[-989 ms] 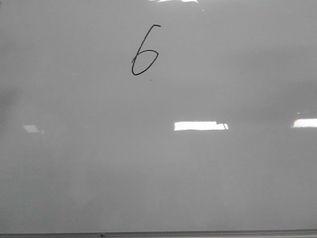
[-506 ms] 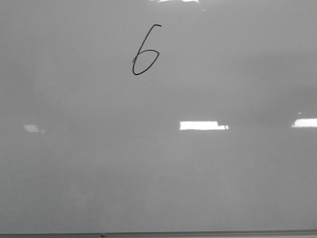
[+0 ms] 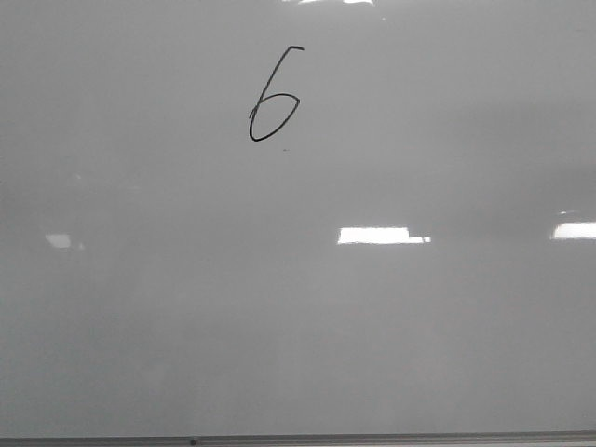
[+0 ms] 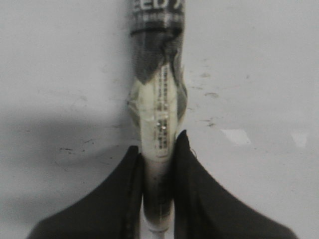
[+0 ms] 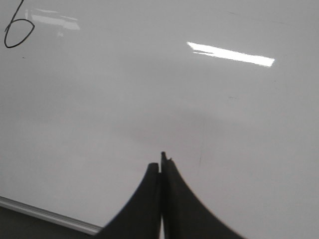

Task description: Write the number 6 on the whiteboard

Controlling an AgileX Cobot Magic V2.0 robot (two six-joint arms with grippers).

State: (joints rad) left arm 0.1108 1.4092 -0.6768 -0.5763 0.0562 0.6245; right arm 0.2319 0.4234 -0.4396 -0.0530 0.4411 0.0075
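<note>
Nothing shifted, left end effector (image 4: pixel 158 149) pinching marker (image 4: pixel 158 99) (upright), right end effector (image 5: pixel 162 162) pressed together.

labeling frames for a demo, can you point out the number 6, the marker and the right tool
number 6 (image 3: pixel 273 104), front view, inside its loop's outline on the whiteboard.
marker (image 4: pixel 159 114), left wrist view, pale labelled barrel above the fingers.
right tool (image 5: pixel 162 162), right wrist view, tips of the closed fingers.
</note>
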